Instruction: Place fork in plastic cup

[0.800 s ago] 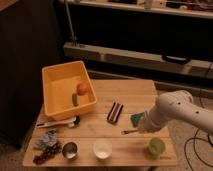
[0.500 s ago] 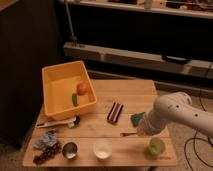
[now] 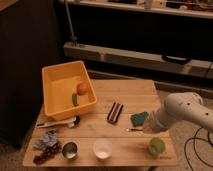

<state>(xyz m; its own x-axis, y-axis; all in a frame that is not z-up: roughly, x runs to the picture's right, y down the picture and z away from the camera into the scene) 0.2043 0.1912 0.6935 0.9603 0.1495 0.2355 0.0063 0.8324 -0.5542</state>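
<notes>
The fork (image 3: 134, 130) is a thin pale utensil that sticks out to the left from my gripper (image 3: 146, 128), well above the wooden table (image 3: 125, 95). The gripper sits at the end of the white arm (image 3: 182, 111) on the right side and is shut on the fork. The light-green plastic cup (image 3: 156, 146) stands upright at the table's front right corner, just below and right of the gripper. The gripper is apart from the cup. The arm's bulk hides most of the gripper.
A teal sponge (image 3: 139, 118) and a dark striped bar (image 3: 115, 112) lie left of the gripper. A white cup (image 3: 102, 148) and steel cup (image 3: 70, 149) stand along the front edge. A yellow bin (image 3: 60, 75) with fruit, a white-handled tool (image 3: 56, 123) and a crumpled bag (image 3: 47, 140) are at left.
The gripper and the fork have shifted a little to the right, closer to the green cup. Nothing else on the table has moved.
</notes>
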